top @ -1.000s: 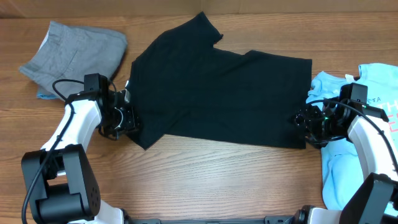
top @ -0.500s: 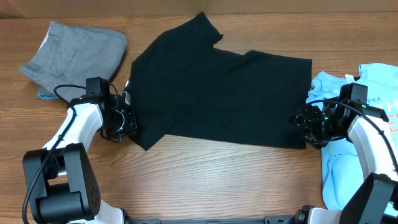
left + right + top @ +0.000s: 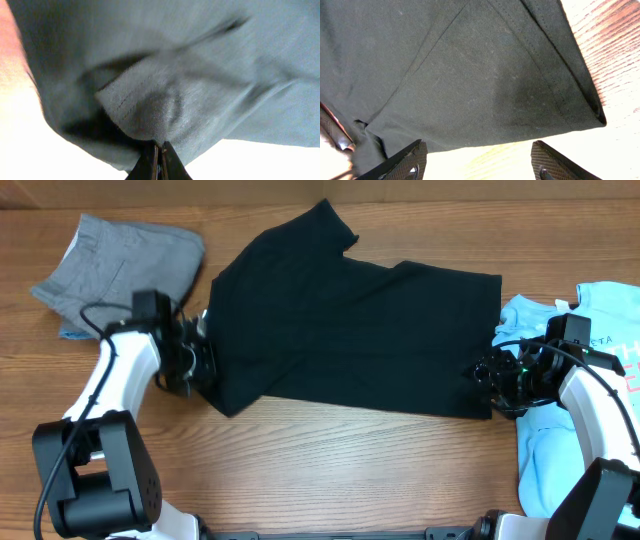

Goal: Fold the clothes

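A: A wood-grain table (image 3: 330, 450) lies under all of it. What does the left gripper (image 3: 159, 152) have?
B: Its jaws are pressed together on a puckered bit of the black T-shirt (image 3: 350, 330), at the edge on that arm's side. The cloth bunches up just above the tips.
A: And the right gripper (image 3: 477, 152)?
B: Its jaws stand wide apart and hold nothing. The shirt's other bottom corner lies flat just ahead of them.
A: How should the shirt handle?
B: It is likely light and limp, prone to drag and wrinkle rather than move as one sheet. The stitched hems and corners look the best places to pinch. A one-sided lift would probably let it sag.
A: Where does it lie overall?
B: It is spread mid-table between the arms, one sleeve pointing away. The grey shorts (image 3: 120, 270) sit beyond the left arm, and the light blue tee (image 3: 540, 465) lies beneath the right.
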`<state>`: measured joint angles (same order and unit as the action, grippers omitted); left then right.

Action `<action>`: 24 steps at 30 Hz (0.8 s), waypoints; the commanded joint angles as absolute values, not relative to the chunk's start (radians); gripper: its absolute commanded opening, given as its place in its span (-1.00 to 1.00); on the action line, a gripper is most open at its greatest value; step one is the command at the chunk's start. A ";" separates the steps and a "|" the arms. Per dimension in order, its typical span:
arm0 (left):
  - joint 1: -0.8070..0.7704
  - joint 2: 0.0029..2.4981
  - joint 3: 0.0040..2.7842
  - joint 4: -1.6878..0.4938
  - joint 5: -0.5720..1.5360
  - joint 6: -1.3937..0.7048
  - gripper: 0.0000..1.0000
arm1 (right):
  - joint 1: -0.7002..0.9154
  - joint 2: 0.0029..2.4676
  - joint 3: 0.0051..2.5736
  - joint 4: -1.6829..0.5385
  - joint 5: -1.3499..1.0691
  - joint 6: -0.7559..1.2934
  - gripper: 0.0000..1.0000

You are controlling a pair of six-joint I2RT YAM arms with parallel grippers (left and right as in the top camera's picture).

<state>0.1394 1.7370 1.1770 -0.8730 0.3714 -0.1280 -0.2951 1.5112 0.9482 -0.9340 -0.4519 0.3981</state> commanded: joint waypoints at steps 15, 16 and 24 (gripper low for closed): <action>0.150 1.746 1.370 -0.814 0.310 -0.077 -0.92 | -0.302 1.508 0.970 -0.921 -0.446 0.392 0.41; 0.149 1.747 1.369 -0.803 0.311 -0.075 -0.92 | -0.302 1.508 0.970 -0.920 -0.446 0.392 0.41; 0.131 1.753 1.369 -0.695 0.311 -0.075 -0.72 | -0.302 1.508 0.970 -0.918 -0.446 0.392 0.43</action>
<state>0.1390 1.7378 1.3540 -0.7170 0.3244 -0.0971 -0.2947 1.5112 0.9482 -0.9222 -0.4519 0.3981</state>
